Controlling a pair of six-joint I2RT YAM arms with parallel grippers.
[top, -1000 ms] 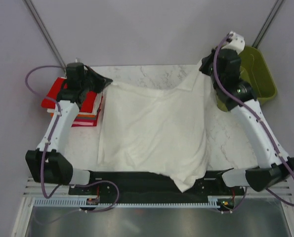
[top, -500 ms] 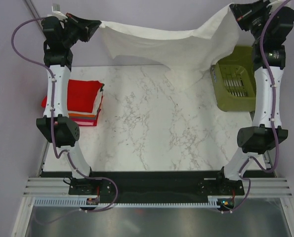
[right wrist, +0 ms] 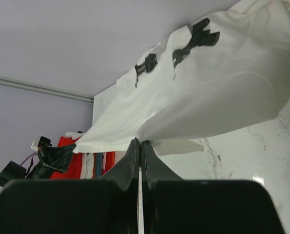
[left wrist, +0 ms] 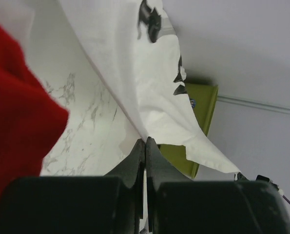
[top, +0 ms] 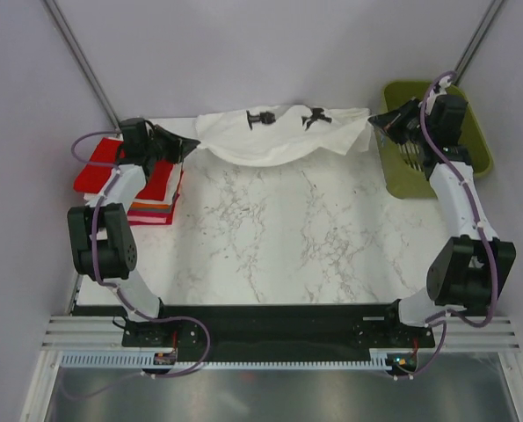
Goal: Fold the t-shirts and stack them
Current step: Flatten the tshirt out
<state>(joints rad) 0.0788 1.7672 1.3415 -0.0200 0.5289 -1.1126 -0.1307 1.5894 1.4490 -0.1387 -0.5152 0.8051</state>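
Observation:
A large white t-shirt (top: 283, 134) with black print hangs stretched between my two grippers along the far edge of the table, its lower part resting on the marble. My left gripper (top: 193, 142) is shut on its left corner (left wrist: 144, 138). My right gripper (top: 375, 120) is shut on its right corner (right wrist: 140, 139). The shirt fills the upper part of both wrist views (left wrist: 135, 73) (right wrist: 208, 83). A stack of folded t-shirts (top: 147, 189), red on top with orange and white below, lies at the table's left edge and shows red in the left wrist view (left wrist: 13, 107).
An olive-green plastic basket (top: 463, 149) stands at the far right, just behind my right gripper, and shows in the left wrist view (left wrist: 201, 112). The marble table (top: 279, 237) runs toward the arm bases. Grey walls close the back.
One second ago the shirt was already held up by both grippers, spread out over the table; both arms lifted it high and back, and now have lowered it so it drapes along the far edge, still gripped.

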